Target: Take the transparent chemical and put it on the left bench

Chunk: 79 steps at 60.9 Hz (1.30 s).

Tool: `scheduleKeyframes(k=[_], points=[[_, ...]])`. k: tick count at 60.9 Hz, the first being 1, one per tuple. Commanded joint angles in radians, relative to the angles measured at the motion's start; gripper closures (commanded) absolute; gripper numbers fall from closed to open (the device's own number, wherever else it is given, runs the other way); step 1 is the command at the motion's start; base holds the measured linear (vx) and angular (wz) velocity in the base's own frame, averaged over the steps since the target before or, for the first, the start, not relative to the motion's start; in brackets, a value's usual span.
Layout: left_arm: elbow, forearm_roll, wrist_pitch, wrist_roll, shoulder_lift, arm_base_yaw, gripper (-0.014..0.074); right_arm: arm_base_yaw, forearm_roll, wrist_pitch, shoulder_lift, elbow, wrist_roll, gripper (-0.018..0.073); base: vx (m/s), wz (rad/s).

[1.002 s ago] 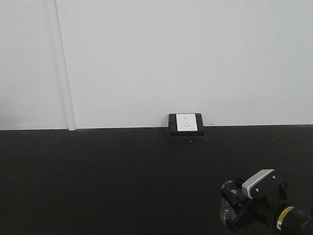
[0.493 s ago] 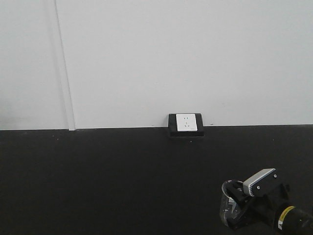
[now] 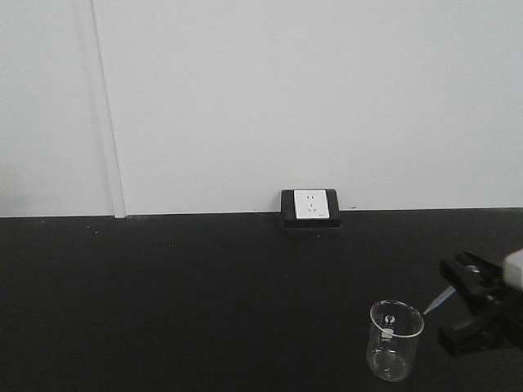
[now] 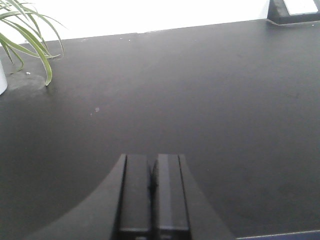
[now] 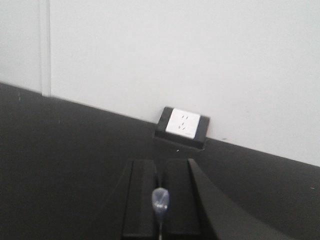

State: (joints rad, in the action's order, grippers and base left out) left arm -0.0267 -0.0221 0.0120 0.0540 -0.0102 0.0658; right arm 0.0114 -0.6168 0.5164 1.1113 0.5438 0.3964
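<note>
The right gripper hangs low at the right edge, just beside the transparent chemical. Its jaws are closed on a thin, pale object. The left gripper has its jaws pressed together, holding nothing. The beaker stands upright on the black countertop, its white markings unreadable. Open counter lies to its left, up to the wall socket.
</note>
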Motion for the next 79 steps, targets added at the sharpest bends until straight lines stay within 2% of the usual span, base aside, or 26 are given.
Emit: scheduleKeyframes(k=[1, 12, 28, 40, 79], points=[[-0.016, -0.001, -0.078, -0.008, -0.019, 0.002, 0.0600, -0.003, 0.019, -0.070, -0.182, -0.041, 0.046, 0.0562, 0.00, 0.00], [-0.016, -0.001, -0.078, -0.008, -0.019, 0.002, 0.0600, -0.003, 0.019, -0.284, -0.515, -0.139, 0.047, 0.0562, 0.00, 0.00], [-0.016, -0.001, -0.078, -0.008, -0.019, 0.002, 0.0600, -0.003, 0.018, -0.410, -0.790, -0.209, 0.047, 0.0562, 0.00, 0.00], [-0.016, -0.001, -0.078, -0.008, -0.019, 0.002, 0.0600, -0.003, 0.017, -0.414, -0.852, -0.222, 0.047, 0.0562, 0.00, 0.00], [-0.016, -0.001, -0.078, -0.008, -0.019, 0.002, 0.0600, -0.003, 0.017, -0.416, -0.853, -0.222, 0.046, 0.0562, -0.01, 0.00]])
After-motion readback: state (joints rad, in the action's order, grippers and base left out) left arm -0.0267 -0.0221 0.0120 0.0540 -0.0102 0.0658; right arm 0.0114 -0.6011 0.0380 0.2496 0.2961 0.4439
